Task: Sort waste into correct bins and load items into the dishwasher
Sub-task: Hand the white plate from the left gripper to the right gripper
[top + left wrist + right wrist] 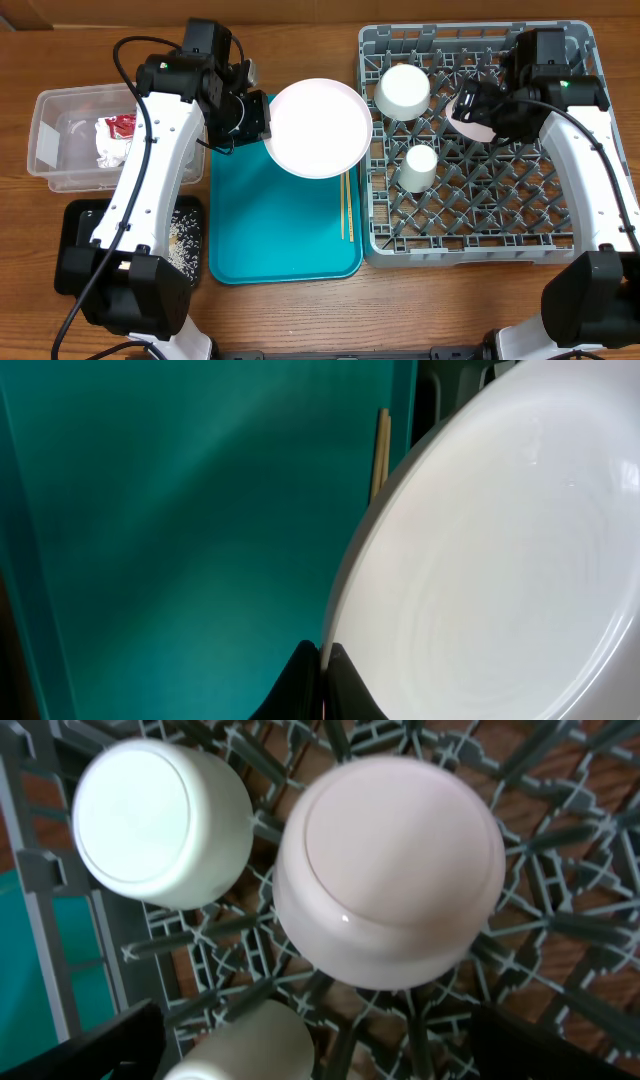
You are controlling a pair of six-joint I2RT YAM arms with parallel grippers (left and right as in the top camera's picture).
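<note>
Pinching the white plate by its rim, the left gripper holds it face up just left of the dish rack, nearer than the right gripper, which hangs wide open over the rack's upturned pink bowl.

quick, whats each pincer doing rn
Left pincer: closed on the rim of the white round plate.
Right pincer: open, holding nothing, over the upturned pale pink bowl.

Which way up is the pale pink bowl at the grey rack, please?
Upside down: the pale pink bowl shows its flat round base to the right wrist camera above, rim toward the grey rack.
</note>
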